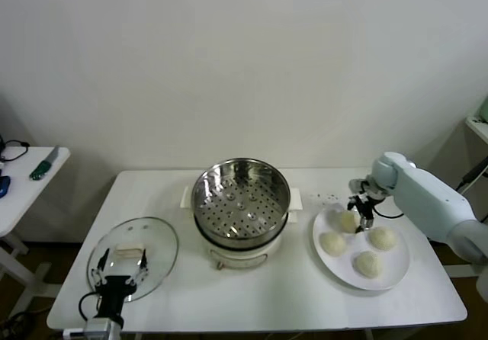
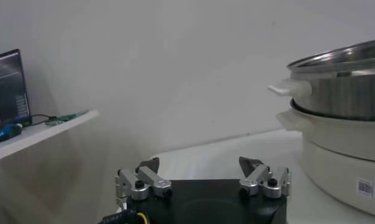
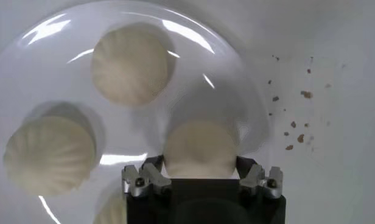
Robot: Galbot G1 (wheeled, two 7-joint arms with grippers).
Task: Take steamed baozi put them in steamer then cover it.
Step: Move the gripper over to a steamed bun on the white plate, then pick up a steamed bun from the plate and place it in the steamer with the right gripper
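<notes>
The steel steamer (image 1: pixel 240 195) sits open on its cream pot base (image 1: pixel 236 255) at the table's middle; it also shows in the left wrist view (image 2: pixel 349 91). Several baozi lie on a white plate (image 1: pixel 396 277) to its right. My right gripper (image 1: pixel 358 213) is down at the plate's far left edge, its fingers against both sides of one baozi (image 1: pixel 347 221). In the right wrist view that baozi (image 3: pixel 201 149) fills the gap of the right gripper (image 3: pixel 199 169), still resting on the plate (image 3: pixel 239 79). My left gripper (image 1: pixel 122 268) rests open over the glass lid (image 1: pixel 156 237).
Three other baozi (image 1: pixel 332 242) (image 1: pixel 382 238) (image 1: pixel 367 264) lie on the plate. Small brown crumbs (image 3: pixel 297 131) dot the table beside the plate. A small side table (image 1: pixel 30 180) with tools stands at the far left.
</notes>
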